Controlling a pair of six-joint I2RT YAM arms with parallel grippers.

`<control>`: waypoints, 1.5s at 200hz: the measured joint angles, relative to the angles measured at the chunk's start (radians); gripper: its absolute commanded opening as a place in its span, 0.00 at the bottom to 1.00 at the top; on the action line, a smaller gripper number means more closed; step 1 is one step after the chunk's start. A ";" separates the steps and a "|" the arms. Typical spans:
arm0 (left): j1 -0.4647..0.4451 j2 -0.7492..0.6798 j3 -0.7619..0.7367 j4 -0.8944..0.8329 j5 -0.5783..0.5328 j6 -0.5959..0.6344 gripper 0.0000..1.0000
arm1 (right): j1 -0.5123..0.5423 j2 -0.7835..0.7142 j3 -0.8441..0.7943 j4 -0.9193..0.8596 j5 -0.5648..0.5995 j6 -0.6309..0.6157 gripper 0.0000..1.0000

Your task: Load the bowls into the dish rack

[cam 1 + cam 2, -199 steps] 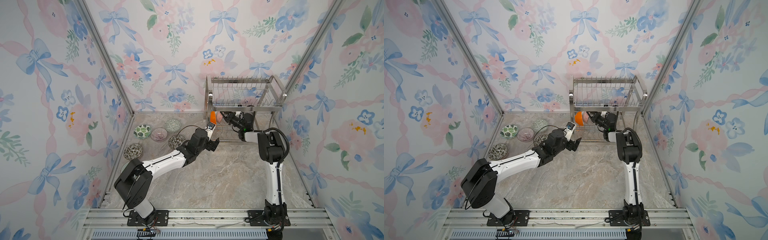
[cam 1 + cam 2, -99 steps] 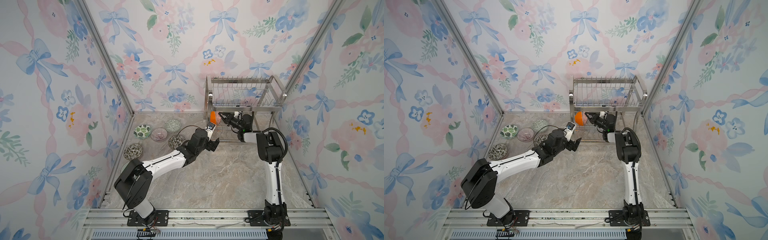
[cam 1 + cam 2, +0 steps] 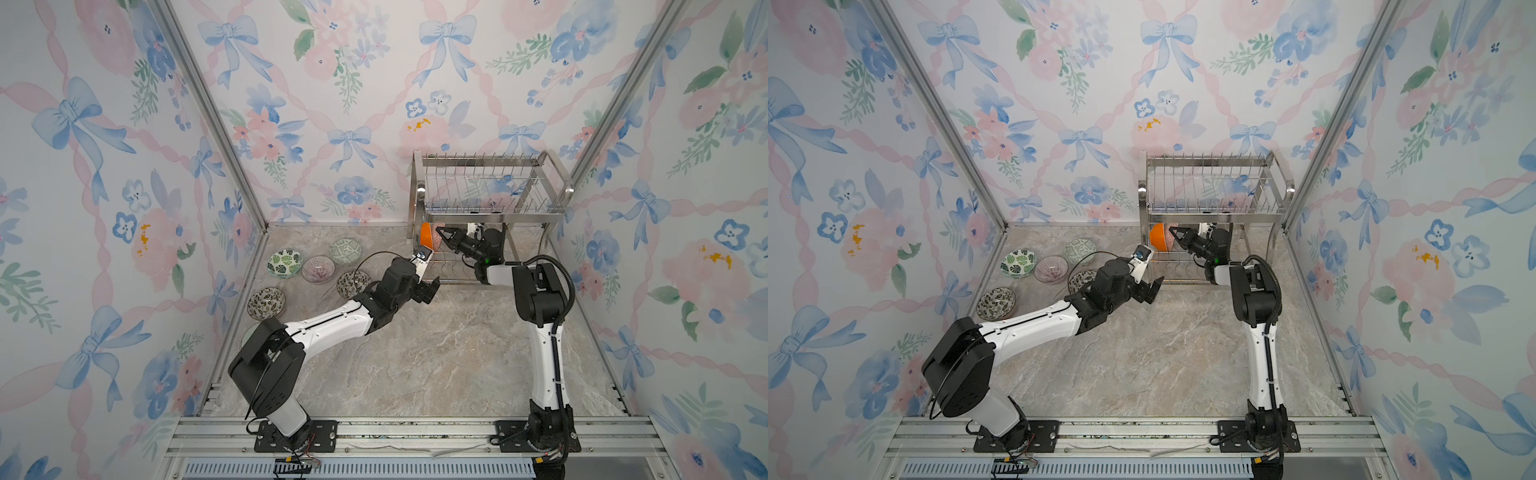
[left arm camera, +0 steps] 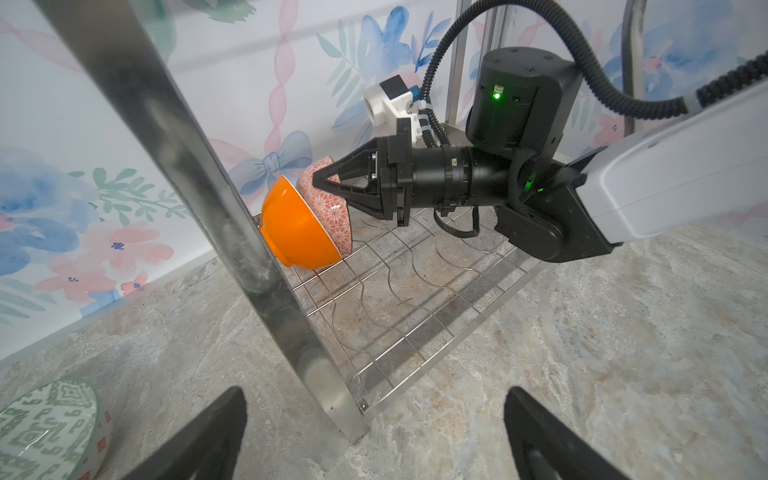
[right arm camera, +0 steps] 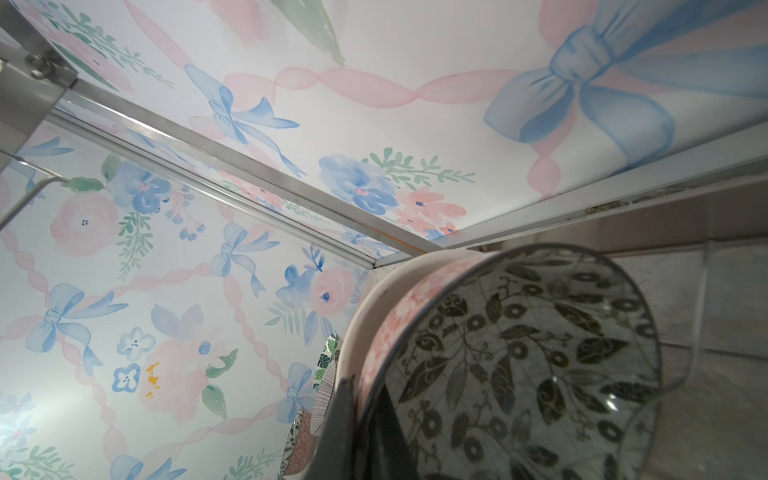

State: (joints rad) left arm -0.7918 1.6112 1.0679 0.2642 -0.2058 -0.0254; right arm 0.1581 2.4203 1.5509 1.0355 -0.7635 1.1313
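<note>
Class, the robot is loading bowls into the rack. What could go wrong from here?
1. The right gripper pinches the rim of the pink bowl beside the tilted orange bowl; on release both could slide on the dish rack.
2. The open left gripper sits near the rack's leg and might bump it.

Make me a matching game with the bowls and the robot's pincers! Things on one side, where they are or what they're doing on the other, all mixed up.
Things:
1. orange bowl
2. pink bowl
3. left pincer
4. purple-lined bowl

States:
A. wide open, empty
B. upright on the table
C. pinched at its rim by the right pincer
D. tipped on its side on the rack's bottom shelf, nothing gripping it

Pairs: 1-D, 2-C, 3-A, 4-B
</note>
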 measured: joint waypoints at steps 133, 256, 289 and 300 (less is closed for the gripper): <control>0.000 0.000 0.000 0.000 0.000 0.000 0.98 | 0.000 -0.043 -0.014 -0.101 0.000 -0.108 0.14; 0.000 0.000 0.000 -0.001 0.000 0.000 0.98 | 0.001 -0.046 -0.024 -0.136 -0.015 -0.108 0.22; 0.000 0.000 0.000 -0.001 0.000 0.000 0.98 | 0.001 -0.053 -0.029 -0.143 -0.015 -0.108 0.23; 0.000 0.000 0.000 -0.001 0.000 0.000 0.98 | 0.001 -0.055 -0.031 -0.146 -0.015 -0.108 0.24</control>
State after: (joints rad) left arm -0.7918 1.6112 1.0683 0.2634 -0.2058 -0.0254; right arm 0.1593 2.3657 1.5200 0.8894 -0.7784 1.0233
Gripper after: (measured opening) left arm 0.979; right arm 0.231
